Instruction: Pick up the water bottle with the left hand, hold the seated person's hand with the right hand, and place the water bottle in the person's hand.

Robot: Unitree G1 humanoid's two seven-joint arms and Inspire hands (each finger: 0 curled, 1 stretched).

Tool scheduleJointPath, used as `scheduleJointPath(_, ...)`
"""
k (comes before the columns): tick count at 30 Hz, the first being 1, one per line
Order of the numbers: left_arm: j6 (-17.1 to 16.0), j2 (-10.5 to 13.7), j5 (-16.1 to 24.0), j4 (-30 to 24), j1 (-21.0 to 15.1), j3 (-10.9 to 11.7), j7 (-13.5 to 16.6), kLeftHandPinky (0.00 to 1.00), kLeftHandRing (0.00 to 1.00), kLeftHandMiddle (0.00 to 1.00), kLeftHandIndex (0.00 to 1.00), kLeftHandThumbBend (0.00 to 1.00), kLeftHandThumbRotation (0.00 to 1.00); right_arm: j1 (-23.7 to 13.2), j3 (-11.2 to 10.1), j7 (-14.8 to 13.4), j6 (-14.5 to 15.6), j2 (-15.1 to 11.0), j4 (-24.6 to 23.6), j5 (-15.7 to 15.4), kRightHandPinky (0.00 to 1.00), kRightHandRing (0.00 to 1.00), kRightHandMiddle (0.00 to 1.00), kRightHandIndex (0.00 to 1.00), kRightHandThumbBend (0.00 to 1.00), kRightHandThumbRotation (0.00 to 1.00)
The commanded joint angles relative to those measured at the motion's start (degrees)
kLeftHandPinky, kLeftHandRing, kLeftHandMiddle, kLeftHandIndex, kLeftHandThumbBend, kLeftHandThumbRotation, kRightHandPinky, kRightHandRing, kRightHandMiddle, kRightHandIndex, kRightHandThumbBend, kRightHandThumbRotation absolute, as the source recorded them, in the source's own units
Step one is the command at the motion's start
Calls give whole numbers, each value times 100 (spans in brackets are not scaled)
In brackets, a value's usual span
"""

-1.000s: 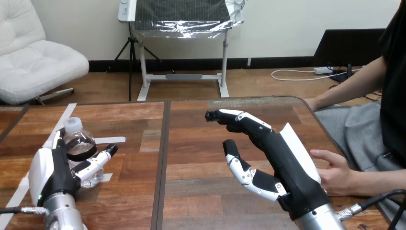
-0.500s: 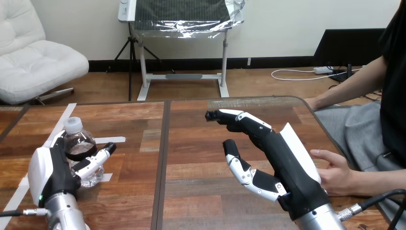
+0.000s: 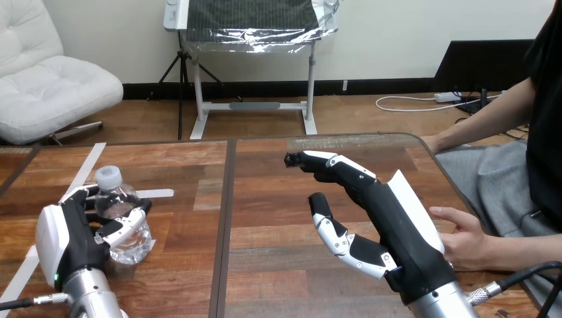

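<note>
Step in hand: securing and lifting the water bottle (image 3: 134, 240). The bottle stands toward 8 o'clock on the worktop (image 3: 265, 199), cap tipped slightly toward 11 o'clock. The left robot hand (image 3: 73, 242) is wrapped round its middle, fingers on the far side and thumb across the near side. Whether the base rests on the worktop cannot be told. Confirm a firm wrap before raising; the thin wall will likely give under pressure, so grip moderately and lift straight up to correct the tilt. The right robot hand (image 3: 384, 218) is partly open, fingers pointing toward 11 o'clock, and holds nothing. The person's hand (image 3: 467, 242) lies just beside it at 3 o'clock. The bottle is small, clear and ribbed, with a white cap.
</note>
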Motion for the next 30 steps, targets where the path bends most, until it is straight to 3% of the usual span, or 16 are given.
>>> scheduleJointPath(1,-201,-4,38,155,-487,-29,84,40,42,45,50,66,0,-301,-116,-90,-71,35,-172,26,83,83,82,77,2,0)
scheduleJointPath(30,-427,54,217,456,-512,-122,389,42,43,46,50,66,0,-267,-118,-60,39,32,-247,45,88,84,81,78,3,0)
